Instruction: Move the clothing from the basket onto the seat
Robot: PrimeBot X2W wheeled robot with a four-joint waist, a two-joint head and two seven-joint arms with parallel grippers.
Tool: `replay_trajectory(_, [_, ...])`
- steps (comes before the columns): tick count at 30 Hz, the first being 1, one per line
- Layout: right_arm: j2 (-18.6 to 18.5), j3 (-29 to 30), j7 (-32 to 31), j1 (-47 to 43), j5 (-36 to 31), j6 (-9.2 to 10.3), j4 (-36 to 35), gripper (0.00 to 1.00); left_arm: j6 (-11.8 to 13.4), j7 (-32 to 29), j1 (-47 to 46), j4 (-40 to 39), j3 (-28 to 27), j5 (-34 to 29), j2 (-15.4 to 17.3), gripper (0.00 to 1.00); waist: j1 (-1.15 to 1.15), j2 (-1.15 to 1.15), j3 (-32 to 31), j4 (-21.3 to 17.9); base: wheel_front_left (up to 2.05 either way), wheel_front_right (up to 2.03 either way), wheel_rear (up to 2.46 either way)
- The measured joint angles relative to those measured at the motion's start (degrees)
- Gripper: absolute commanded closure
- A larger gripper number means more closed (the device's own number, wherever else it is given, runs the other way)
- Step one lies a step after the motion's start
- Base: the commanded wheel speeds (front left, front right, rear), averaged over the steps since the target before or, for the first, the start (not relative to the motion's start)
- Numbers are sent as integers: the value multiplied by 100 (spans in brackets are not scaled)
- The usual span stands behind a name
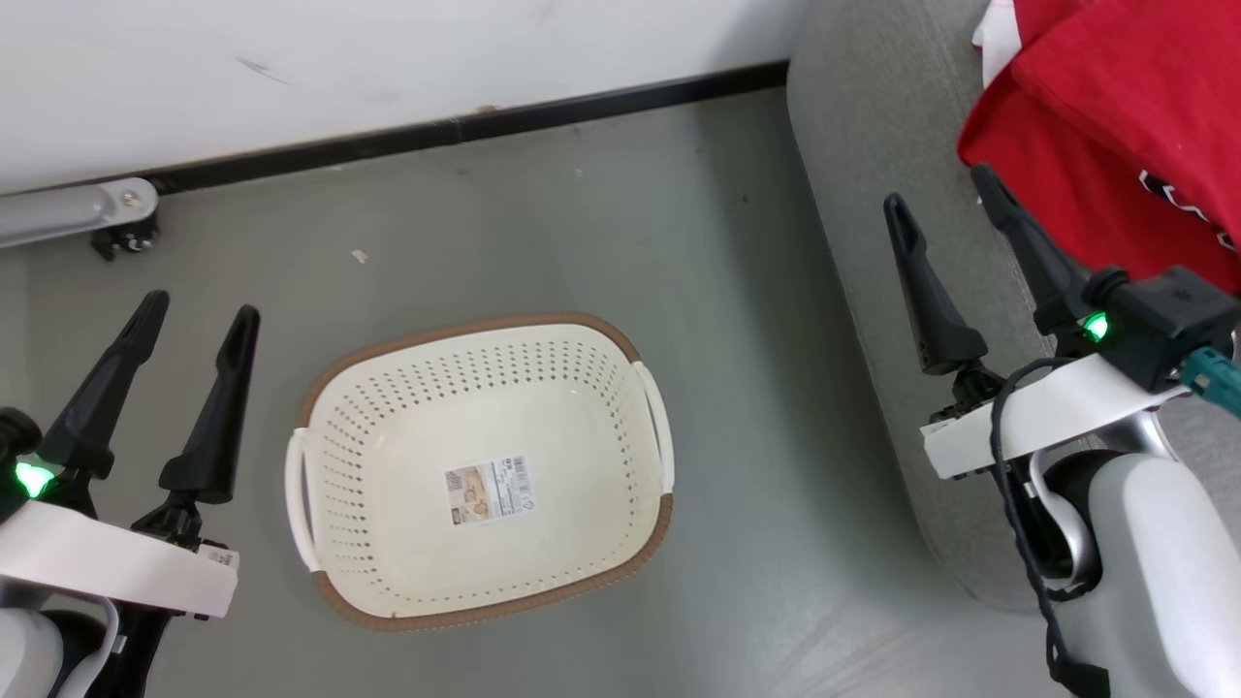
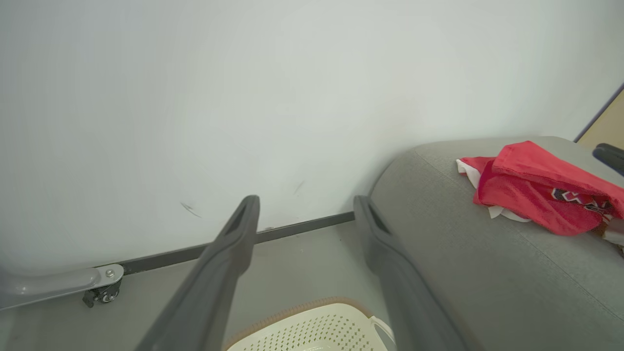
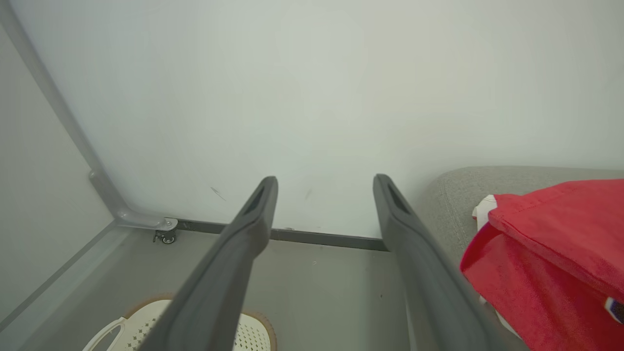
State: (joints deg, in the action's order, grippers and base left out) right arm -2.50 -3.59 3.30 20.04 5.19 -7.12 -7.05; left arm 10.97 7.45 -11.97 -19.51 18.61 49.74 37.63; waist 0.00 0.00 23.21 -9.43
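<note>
The cream basket [image 1: 620, 347] with a brown rim stands on the floor, holding nothing but a paper label [image 1: 490, 491]. The red clothing [image 1: 1105, 126] with white trim lies piled on the grey seat [image 1: 873, 165] at the upper right; the left wrist view shows the clothing [image 2: 531, 192] on the seat [image 2: 487, 273], and the right wrist view has the clothing [image 3: 551, 253] close by. My left gripper [image 1: 199, 318] hangs open to the left of the basket. My right gripper [image 1: 942, 194] is open above the seat's edge, beside the clothing, with nothing between its fingers.
A white wall with a black baseboard [image 1: 465, 126] runs behind the basket. A grey wheeled frame leg [image 1: 97, 215] stands at the far left by the wall. Bare grey floor [image 1: 747, 407] lies between basket and seat.
</note>
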Motion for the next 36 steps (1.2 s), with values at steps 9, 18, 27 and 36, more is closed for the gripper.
replay_trajectory(9, [-8, -125, 552, -136, -75, 1, 350, 0, -9, 433, 257, 348, -142, 119, -197, 0, 0, 0, -339, 285, 0, 0, 0])
replay_trajectory(18, [-7, 7, 982, -371, -169, 1, 692, 0, -165, 645, 448, 638, -233, 89, -382, 0, 0, 0, -709, 539, 0, 0, 0])
replay_trajectory(27, [-5, 189, 1053, -728, -178, 1, 925, 0, -313, 684, 803, 1042, -298, -202, -566, 0, 0, 0, -1072, 762, 0, 0, 0])
replay_trajectory(36, [-2, 357, 1101, -1051, -294, 1, 954, 0, -414, 701, 1035, 1308, -383, -516, -782, 0, 0, 0, -1383, 926, 0, 0, 0])
